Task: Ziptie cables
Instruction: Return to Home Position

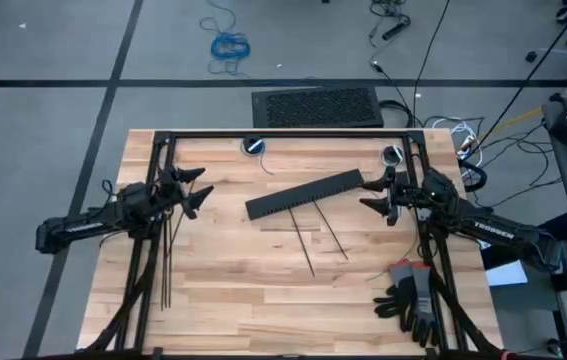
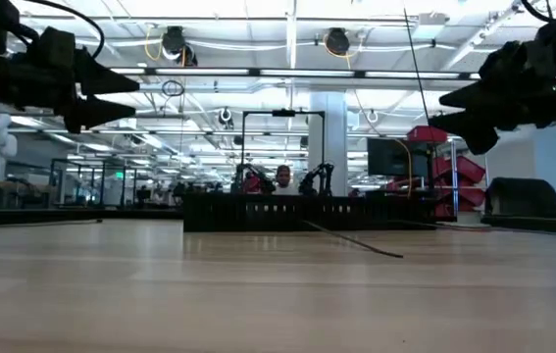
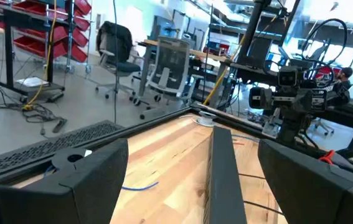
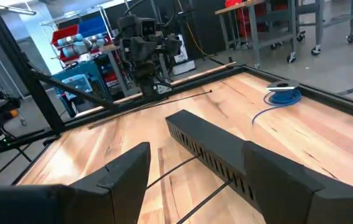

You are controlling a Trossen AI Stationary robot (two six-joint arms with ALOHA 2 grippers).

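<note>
My left gripper hovers open above the table's left part, its fingers pointing right at the black slotted bar. On the other side of the bar, my right gripper also hovers open, facing left. The bar lies slanted on the wood between them and shows in both wrist views. Two zipties stick out of the bar's slots toward the front; more zipties lie under the left arm. I can make out a coiled blue cable in these views.
A coiled blue cable sits at the table's far edge, another round item at the far right. Black gloves lie at the near right. A black frame borders the table; a black mat lies on the floor beyond.
</note>
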